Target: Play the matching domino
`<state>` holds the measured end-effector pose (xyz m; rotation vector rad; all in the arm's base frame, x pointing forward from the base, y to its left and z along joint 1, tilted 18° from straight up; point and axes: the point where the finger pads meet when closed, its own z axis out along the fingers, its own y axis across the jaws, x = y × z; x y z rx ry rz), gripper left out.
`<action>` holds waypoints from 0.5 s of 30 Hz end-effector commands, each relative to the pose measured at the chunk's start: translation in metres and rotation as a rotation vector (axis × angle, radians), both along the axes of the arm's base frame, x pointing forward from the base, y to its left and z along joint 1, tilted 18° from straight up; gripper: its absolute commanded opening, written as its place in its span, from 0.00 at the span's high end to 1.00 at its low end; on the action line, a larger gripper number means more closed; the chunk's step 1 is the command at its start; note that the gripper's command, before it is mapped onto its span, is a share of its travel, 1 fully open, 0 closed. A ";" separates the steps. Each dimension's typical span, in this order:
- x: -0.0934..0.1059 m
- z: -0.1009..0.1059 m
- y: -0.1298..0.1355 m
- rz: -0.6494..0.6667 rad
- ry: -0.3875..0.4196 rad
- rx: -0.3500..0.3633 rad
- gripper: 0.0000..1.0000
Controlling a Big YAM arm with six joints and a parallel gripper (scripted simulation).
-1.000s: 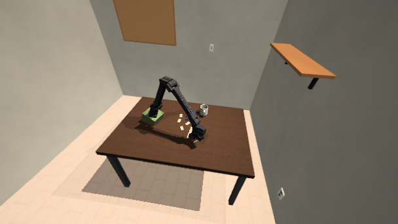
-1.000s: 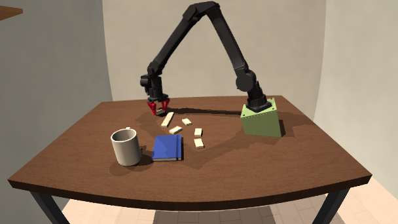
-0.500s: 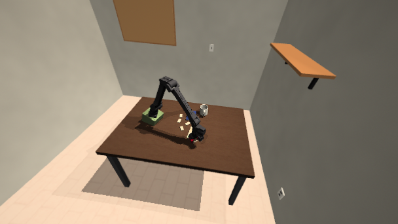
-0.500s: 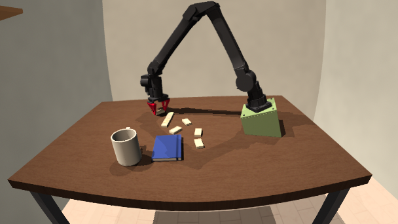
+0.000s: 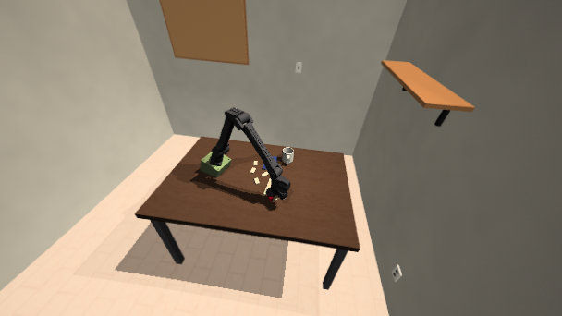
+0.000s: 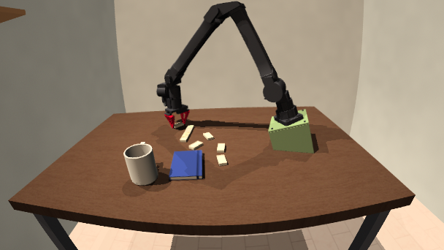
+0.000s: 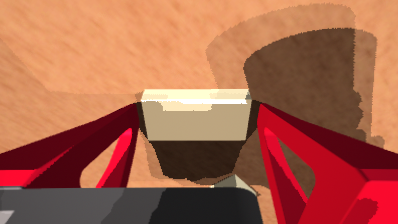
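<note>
My gripper [image 5: 276, 199] [image 6: 178, 126] [image 7: 198, 113] is low over the table at the near end of the line in the top view. Its fingers stand open, one at each short end of a cream domino [image 6: 179, 125] [image 7: 197, 122]. The domino looks on its long edge, blank broad side toward the wrist camera, close to the table; I see no clear squeeze on it. The line [image 5: 268, 186] [image 6: 187, 134] lies flat; a corner of a pale piece [image 7: 232, 183] shows below. The gap between domino and line is mostly hidden. I can't make out any pips to read.
Several loose dominoes lie nearer the base, including one [image 5: 256, 180] [image 6: 208, 136] beside the line and another [image 5: 264, 174] [image 6: 196, 145] near the blue book [image 6: 186, 164]. A mug [image 5: 287, 155] [image 6: 142, 164] stands beside the book. The green base block [image 5: 215, 165] [image 6: 292, 139] carries the arm.
</note>
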<state>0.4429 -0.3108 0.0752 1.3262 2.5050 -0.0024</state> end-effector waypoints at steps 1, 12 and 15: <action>-0.001 0.009 -0.004 -0.006 -0.013 -0.013 0.28; -0.006 0.020 -0.010 -0.019 -0.023 -0.028 0.28; -0.006 0.020 -0.010 -0.019 -0.023 -0.028 0.28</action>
